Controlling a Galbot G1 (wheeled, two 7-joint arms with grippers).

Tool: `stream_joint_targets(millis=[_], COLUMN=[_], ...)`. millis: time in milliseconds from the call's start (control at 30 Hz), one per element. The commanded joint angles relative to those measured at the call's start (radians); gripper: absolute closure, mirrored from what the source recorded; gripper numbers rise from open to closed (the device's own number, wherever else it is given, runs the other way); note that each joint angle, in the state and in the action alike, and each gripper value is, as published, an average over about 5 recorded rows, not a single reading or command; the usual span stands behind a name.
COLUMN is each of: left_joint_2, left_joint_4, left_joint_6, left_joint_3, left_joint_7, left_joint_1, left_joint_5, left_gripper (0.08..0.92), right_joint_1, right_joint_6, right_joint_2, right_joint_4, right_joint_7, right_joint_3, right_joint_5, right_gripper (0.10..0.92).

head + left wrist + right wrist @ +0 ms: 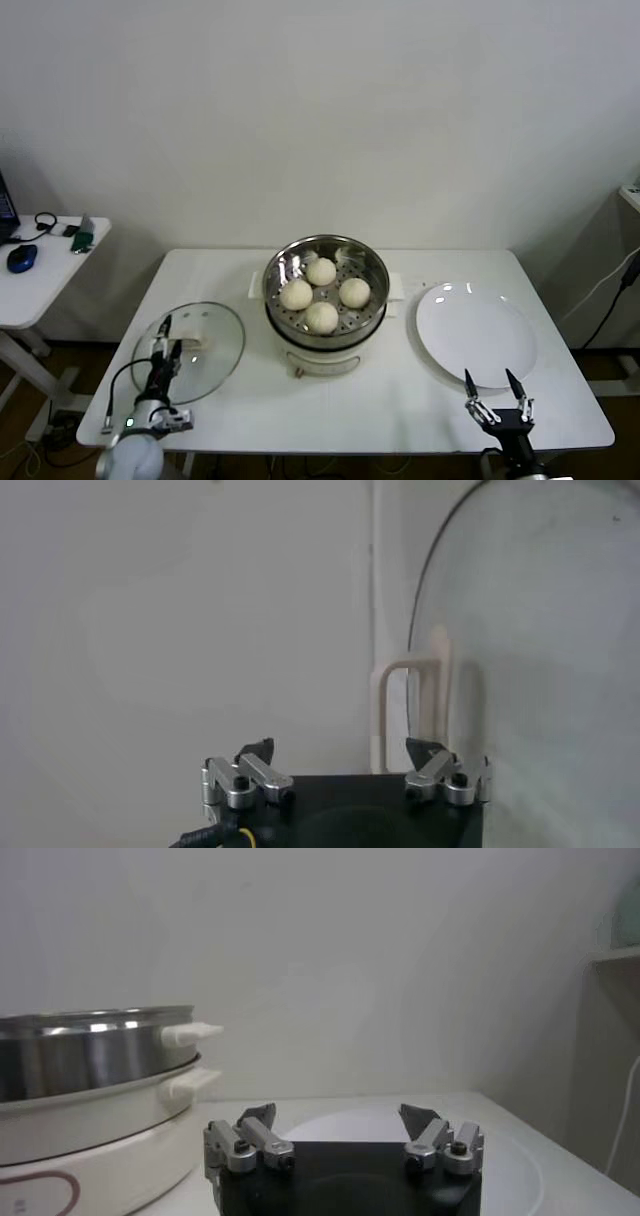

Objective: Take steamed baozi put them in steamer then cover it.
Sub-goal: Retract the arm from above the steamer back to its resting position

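Observation:
Four off-white baozi (321, 292) lie on the perforated tray inside the shiny steel steamer (277, 268), which stands on its white base at the table's middle. The glass cover (205, 357) with a white bar handle (193, 342) lies flat on the table to the steamer's left. My left gripper (170, 336) is open and empty, low over the cover's left part, beside the handle. In the left wrist view the cover (530, 630) and its handle (410, 710) show just ahead of the gripper (340, 748). My right gripper (490, 381) is open and empty at the plate's front edge.
A flat white plate (478, 335) lies right of the steamer; it also shows in the right wrist view (510, 1163) with the steamer (90, 1058). A side table (40, 275) with a mouse and cables stands at far left. A wall is behind.

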Motion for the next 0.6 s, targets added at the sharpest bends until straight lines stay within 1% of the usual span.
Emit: stream_joint_targets(millis=[33,100,200,600], left_joint_2=[0.002,0.001,-0.003,-0.010], left_joint_4=[0.063,0.069,0.075,0.070], left_joint_6=[0.003,0.003,0.004,0.006], left_joint_3=[0.006,0.004,0.002,-0.001], left_joint_7=[0.001,0.001,0.000,0.000], left_joint_1=[-0.045,-0.047,-0.046,-0.042], left_joint_5=[0.025,0.026,0.026,0.024], left_gripper=[0.185,0.208,0.282,0.629], right_joint_1=[-0.003,-0.002,-0.002,0.002], right_joint_6=[-0.001,-0.001,-0.001,0.001], right_joint_2=[0.008,0.011,0.014,0.023], right_joint_4=[0.008,0.008,0.007,0.006], right_joint_7=[0.001,0.001,0.000,0.001], right_joint_3=[-0.003,-0.005,-0.006,-0.005], right_joint_5=[-0.007,-0.010,-0.017,-0.030], right_gripper=[0.203,0.203,0.203,0.203])
